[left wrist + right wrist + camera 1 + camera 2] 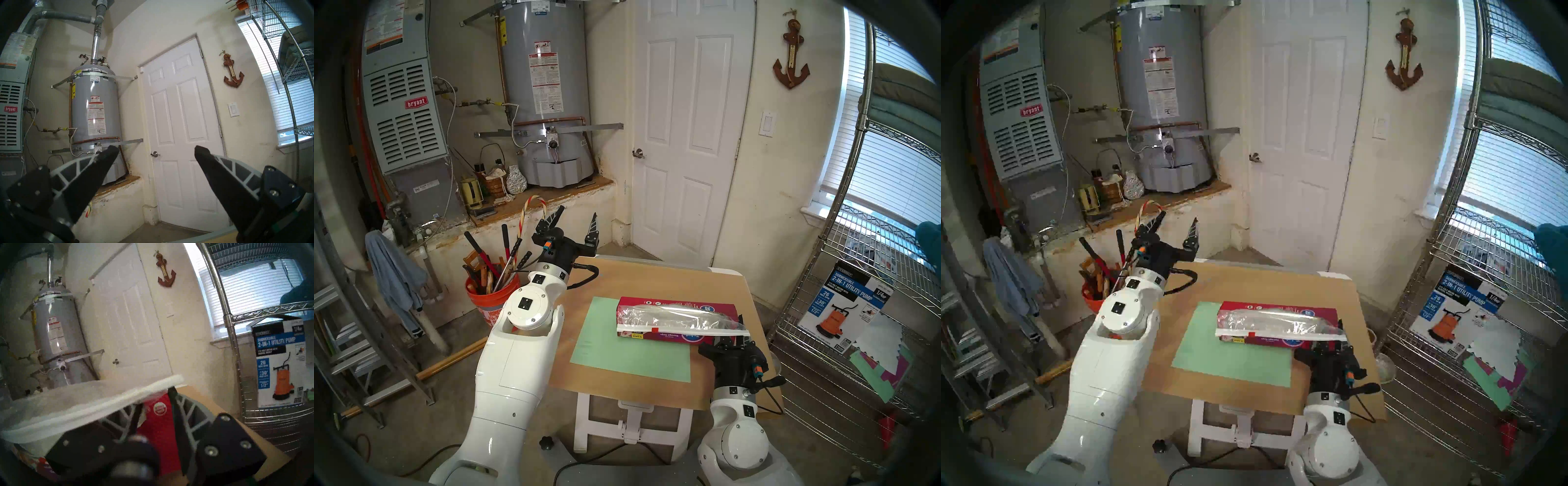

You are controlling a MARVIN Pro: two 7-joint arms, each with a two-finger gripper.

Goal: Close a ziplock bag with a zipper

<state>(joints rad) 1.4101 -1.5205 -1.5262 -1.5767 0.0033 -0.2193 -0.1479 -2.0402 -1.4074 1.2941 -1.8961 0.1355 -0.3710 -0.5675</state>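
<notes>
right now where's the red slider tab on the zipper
In the head views, the red slider tab sits partway along the zipper, nearer its left end, over the red box.

Daylight enters through the blinds (pixel 897 149) at right; fisheye edges darken, right wrist view blurred.

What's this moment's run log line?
ziplock bag on red box | slider partway along zipper | left claw open, raised | right claw at bag's right end

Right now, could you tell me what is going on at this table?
A two-armed robot is working on a ziplock bag that lies on top of a red box on the table. The right gripper sits at the bag's right end, under the white zipper; whether it grips anything is unclear. The red slider is partway along. The left gripper is raised, jaws open.
</notes>
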